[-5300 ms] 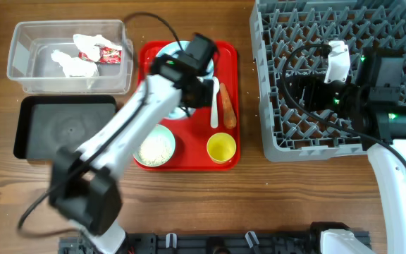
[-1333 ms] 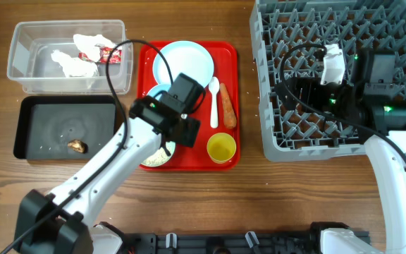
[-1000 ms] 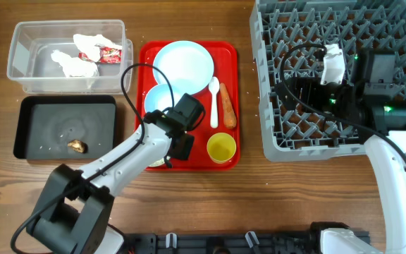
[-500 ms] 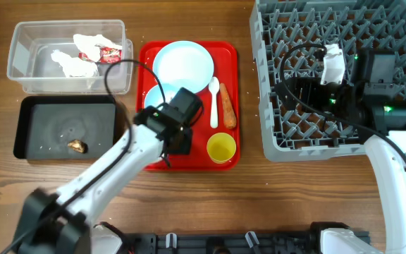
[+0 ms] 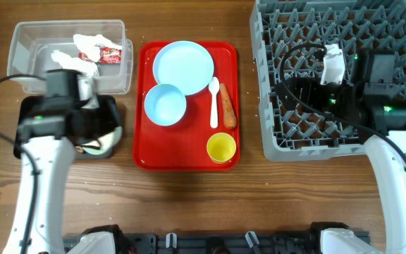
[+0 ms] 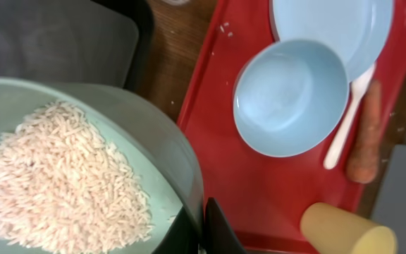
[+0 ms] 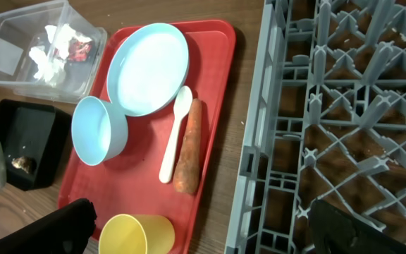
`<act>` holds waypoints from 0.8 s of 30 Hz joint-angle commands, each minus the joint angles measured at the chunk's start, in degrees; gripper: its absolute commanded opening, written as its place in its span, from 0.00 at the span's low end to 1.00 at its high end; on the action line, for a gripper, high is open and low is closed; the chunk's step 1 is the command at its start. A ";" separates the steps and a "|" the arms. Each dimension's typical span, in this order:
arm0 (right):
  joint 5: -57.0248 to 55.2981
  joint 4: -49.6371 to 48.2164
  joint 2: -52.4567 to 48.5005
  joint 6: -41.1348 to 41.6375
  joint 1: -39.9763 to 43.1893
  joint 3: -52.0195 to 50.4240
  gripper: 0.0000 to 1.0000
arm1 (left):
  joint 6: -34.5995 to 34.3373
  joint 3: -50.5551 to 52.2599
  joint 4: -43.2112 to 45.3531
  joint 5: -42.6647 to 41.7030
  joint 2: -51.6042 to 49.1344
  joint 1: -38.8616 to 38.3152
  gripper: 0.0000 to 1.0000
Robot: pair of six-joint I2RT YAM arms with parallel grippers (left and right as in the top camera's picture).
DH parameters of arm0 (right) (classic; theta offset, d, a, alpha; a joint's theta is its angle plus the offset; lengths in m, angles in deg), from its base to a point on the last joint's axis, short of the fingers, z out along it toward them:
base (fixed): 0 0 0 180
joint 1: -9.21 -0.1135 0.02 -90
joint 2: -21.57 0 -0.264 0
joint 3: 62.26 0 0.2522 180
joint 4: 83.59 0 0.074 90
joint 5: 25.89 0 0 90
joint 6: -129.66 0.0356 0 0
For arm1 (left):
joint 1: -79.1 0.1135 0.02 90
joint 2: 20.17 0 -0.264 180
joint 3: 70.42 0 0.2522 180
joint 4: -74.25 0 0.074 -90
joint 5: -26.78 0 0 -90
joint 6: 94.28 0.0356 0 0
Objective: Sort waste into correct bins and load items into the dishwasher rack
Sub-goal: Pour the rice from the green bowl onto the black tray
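Low in the left wrist view, grips the rim of the green bowl with the left claw, fingers closed tight on it. Carries rice inside, heaped toward the bowl's lower left. Holds the bowl above the right end of the black tray, at the left of the overhead frame, only its edge peeking from under the wrist. Shows a brown scrap lying in that tray, caught at the left edge of the right wrist view. Just above the tray, at upper left: clear tub holding white tissues and a red wrapper. At frame centre, on the red tray: plate at the top, blue bowl just below it, spoon and carrot lying side by side to their right, yellow cup upright in the lower right corner. Over at the right, hangs the right claw above the rack, fingers spread wide apart at the lower corners of its own view, nothing gripped between them.
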 commanded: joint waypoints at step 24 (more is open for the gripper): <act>0.92 -0.48 -0.63 0.26 -0.09 1.22 1.00 | 16.33 -1.05 17.51 -76.50 -25.90 47.58 0.04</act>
